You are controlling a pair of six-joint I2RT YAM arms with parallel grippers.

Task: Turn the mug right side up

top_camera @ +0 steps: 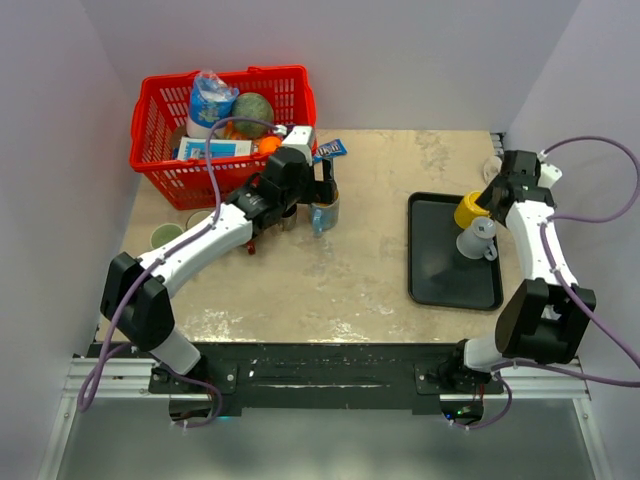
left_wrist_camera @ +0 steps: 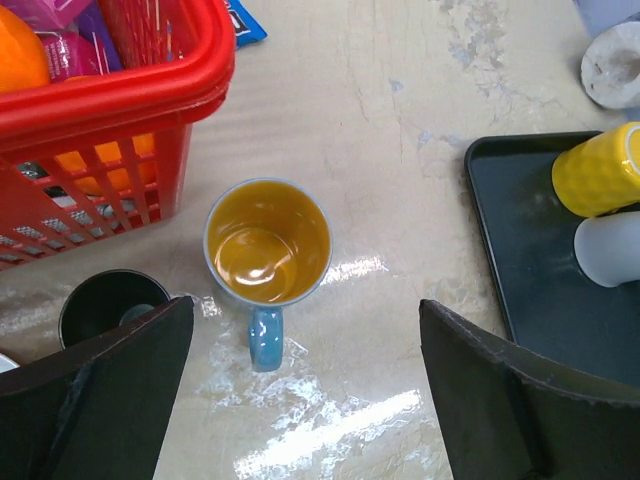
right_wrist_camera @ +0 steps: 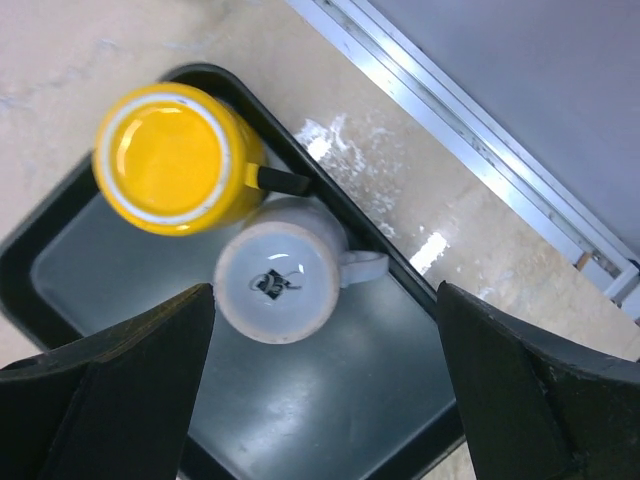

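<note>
- your left gripper's (left_wrist_camera: 307, 305) two dark fingers (left_wrist_camera: 100, 385) fill the lower corners of the left wrist view, spread wide with nothing held between them
- directly below the gap stands the blue mug (left_wrist_camera: 268, 240), upright on the beige table (left_wrist_camera: 400, 80); its mouth faces up, showing a glossy orange-yellow inside; its blue handle (left_wrist_camera: 265, 338) points toward the wrist camera; neither finger touches it
- just beside the mug on its left sits the red basket (left_wrist_camera: 120, 90), holding oranges and packets; a dark cup (left_wrist_camera: 105, 305) shows partly behind the left finger; a blue packet (left_wrist_camera: 245, 20) lies on the table past the basket's corner
- from above you see the left arm stretched out across the table, the gripper over the mug near the basket's front right corner
- your right gripper (right_wrist_camera: 325, 290) is also wide open and holds nothing, its fingers (right_wrist_camera: 540, 400) framing the black tray (right_wrist_camera: 300, 420)
- on that tray a yellow mug (right_wrist_camera: 175, 160) and a white mug (right_wrist_camera: 275, 280) show their bases to the right wrist lens; the two touch; the white one's handle points toward the tray's rim
- the tray lies well apart from the blue mug, on the right side of the table; a white round object (left_wrist_camera: 612, 65) sits beyond the tray's far corner; you cannot tell what it is
</note>
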